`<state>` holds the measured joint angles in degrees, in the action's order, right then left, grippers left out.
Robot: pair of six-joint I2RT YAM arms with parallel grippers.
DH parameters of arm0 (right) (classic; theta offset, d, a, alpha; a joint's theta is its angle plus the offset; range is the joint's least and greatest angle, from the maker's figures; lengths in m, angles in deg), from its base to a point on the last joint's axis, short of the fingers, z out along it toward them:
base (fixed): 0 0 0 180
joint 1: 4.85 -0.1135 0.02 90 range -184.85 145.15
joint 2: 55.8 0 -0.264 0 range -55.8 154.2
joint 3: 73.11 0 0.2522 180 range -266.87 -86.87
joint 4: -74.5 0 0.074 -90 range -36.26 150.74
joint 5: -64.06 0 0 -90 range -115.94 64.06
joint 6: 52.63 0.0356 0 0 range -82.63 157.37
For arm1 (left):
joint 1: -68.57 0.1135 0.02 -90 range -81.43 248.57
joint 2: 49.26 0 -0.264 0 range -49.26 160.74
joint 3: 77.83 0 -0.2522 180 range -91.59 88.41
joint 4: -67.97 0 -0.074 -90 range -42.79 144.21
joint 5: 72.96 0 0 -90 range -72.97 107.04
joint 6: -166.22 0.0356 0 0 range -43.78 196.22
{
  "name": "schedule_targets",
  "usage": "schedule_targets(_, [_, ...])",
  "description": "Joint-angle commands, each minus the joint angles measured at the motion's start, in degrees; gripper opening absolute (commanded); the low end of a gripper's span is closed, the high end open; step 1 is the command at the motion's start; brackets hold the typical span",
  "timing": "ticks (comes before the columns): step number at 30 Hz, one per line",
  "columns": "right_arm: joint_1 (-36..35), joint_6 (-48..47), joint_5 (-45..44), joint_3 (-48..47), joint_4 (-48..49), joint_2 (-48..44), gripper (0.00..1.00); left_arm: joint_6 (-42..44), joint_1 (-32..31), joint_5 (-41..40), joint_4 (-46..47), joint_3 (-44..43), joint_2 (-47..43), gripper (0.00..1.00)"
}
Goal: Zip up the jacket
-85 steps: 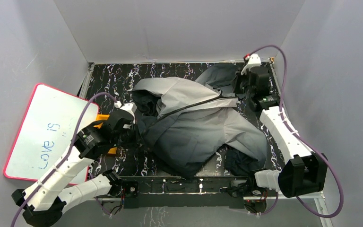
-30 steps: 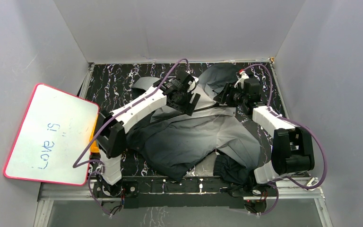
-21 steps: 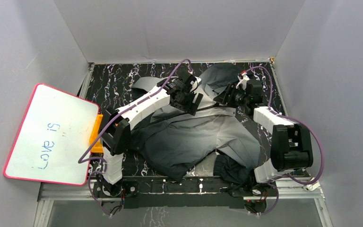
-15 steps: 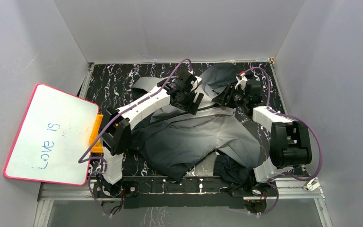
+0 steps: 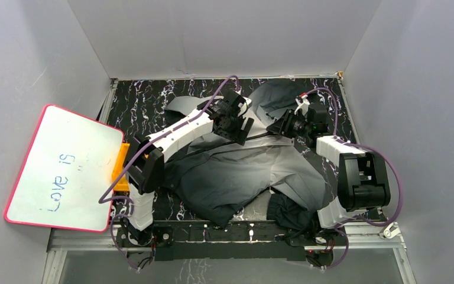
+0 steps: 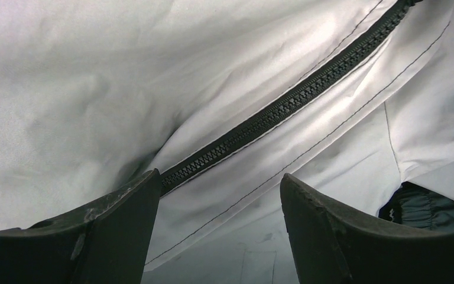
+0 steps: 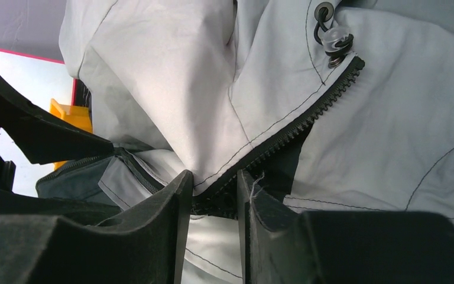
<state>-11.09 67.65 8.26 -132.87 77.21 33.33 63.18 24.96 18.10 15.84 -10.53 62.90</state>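
Top external view: the jacket (image 5: 242, 171) lies spread over the middle of the dark marbled worktop (image 5: 148, 94), pale grey at the far end and darkening toward the near edge. A dark sleeve end is bunched at the near right. The left gripper (image 5: 236, 127) and right gripper (image 5: 281, 125) are both over the far, pale part, near each other, with the dark zipper line running between them. A whiteboard (image 5: 59, 165) leans at the left, off the worktop.

Left wrist view: the left gripper (image 6: 219, 177) has its jaws wide apart and holds nothing. The zipper (image 6: 284, 103) runs diagonally across pale fabric just beyond the fingertips, and here its teeth look meshed.

Right wrist view: the right gripper (image 7: 213, 177) has its jaws narrow, with zipper teeth and a fold of pale fabric between them. I read this as the jaws closing on the jacket, not yet pinching it, at the zipper. Beyond it the zipper (image 7: 307, 118) is parted up to the collar, where a cord toggle (image 7: 334, 44) sits.

Handling, as a judgement: the cloth is light, limp and rather slick, so it will bunch and slide, not resist a pull. Take hold on the stiffer zipper tape or the slider, with the other gripper pinning the fabric just below to keep the track taut
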Motion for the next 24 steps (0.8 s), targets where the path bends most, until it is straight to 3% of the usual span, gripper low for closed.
schedule_targets(1, [0.4,0.35,-0.09,0.28,1.13,-3.59,0.38,-0.28,0.07,-0.27,0.22,0.7,-0.54,0.72])
schedule_targets(16, [0.87,0.26,-1.98,2.44,-0.3,-6.42,0.26,-0.51,0.05,-2.03,0.58,0.57,-0.08,0.71])
schedule_targets(24, [0.87,-0.49,-2.41,3.42,-0.7,-5.82,0.27,-0.41,0.06,-2.03,0.53,0.29,-0.04,0.71])
